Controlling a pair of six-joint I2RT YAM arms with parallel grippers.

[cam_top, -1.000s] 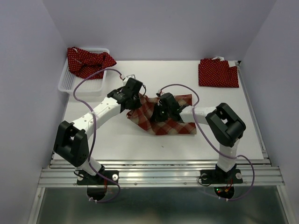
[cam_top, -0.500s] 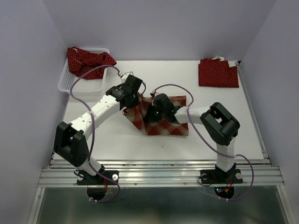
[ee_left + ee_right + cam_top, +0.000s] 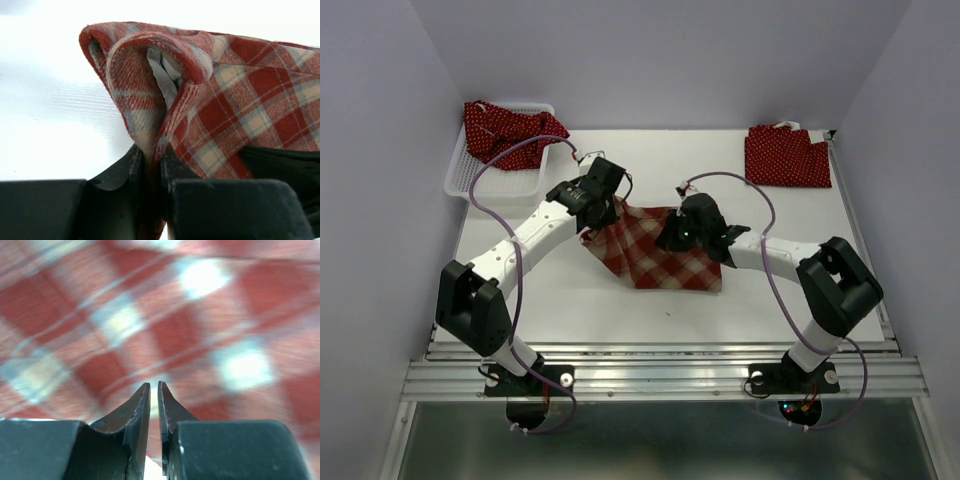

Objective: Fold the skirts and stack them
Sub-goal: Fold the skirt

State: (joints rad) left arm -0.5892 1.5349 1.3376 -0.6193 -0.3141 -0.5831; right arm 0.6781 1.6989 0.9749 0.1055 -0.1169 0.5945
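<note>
A white table [image 3: 570, 300] stands boxed in by pale lavender walls [image 3: 670, 60], evenly lit

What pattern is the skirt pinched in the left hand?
The skirt is red-and-tan plaid with thin pale lines; the left wrist view shows it best.

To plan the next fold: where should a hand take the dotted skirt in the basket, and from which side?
Probably at the flap of the dotted skirt that hangs over the basket's right rim, from above on the table side: there the cloth is clear of the mesh walls.
</note>
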